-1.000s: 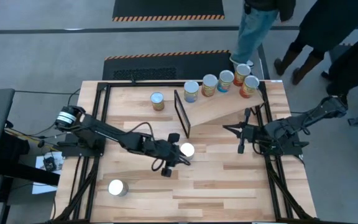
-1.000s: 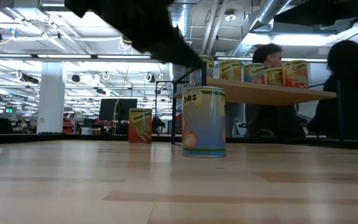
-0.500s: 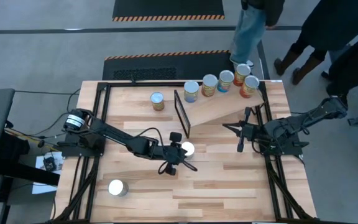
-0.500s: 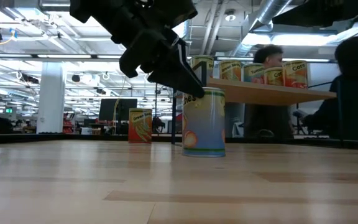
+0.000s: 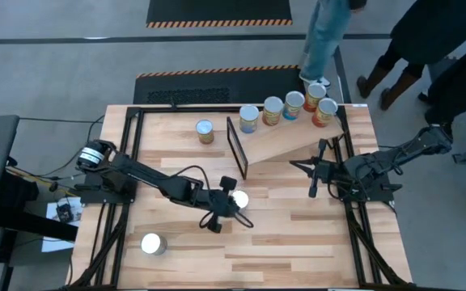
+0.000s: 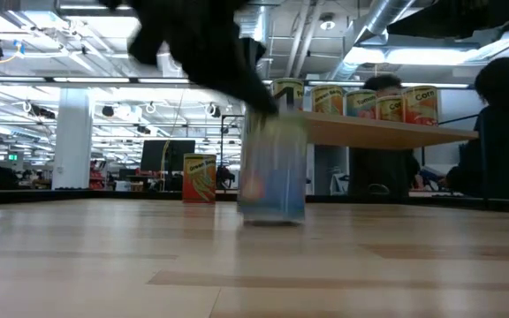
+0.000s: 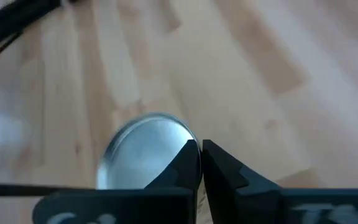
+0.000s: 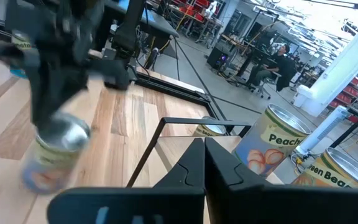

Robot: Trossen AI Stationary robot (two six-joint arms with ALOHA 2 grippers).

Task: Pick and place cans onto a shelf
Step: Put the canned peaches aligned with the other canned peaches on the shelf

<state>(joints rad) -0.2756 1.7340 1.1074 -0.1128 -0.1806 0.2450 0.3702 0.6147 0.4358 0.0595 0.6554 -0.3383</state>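
A can [image 5: 238, 199] with a silver top [image 7: 143, 155] stands mid-table; in the low view [image 6: 273, 172] it is blurred. My left gripper [image 5: 226, 202] is shut at its top edge. The shelf [image 5: 294, 139], a tilted light-wood board with a black end frame [image 5: 236, 149], carries several cans [image 5: 273, 111] at its far edge. One can [image 5: 205, 131] stands left of the frame, and another [image 5: 153, 243] stands near the front left. My right gripper [image 5: 314, 173] is shut and empty, on the near side of the shelf. My left gripper has its shut fingertips [image 7: 190, 163] over the can's silver top near the rim [image 7: 178, 138], coming from above at a slant from the table's left. The can's base is on the table. Whether the tips press on the top or only on the rim, I cannot tell.
Black frame rails [image 5: 133, 162] run along the table's left and right sides. Bare wood [image 5: 298, 242] lies toward the near edge. People [image 5: 427, 40] stand beyond the far right corner.
My left gripper has come down onto the middle can from the left and closed. The can has shifted a little toward the table's left and near edge and is blurred with motion now.
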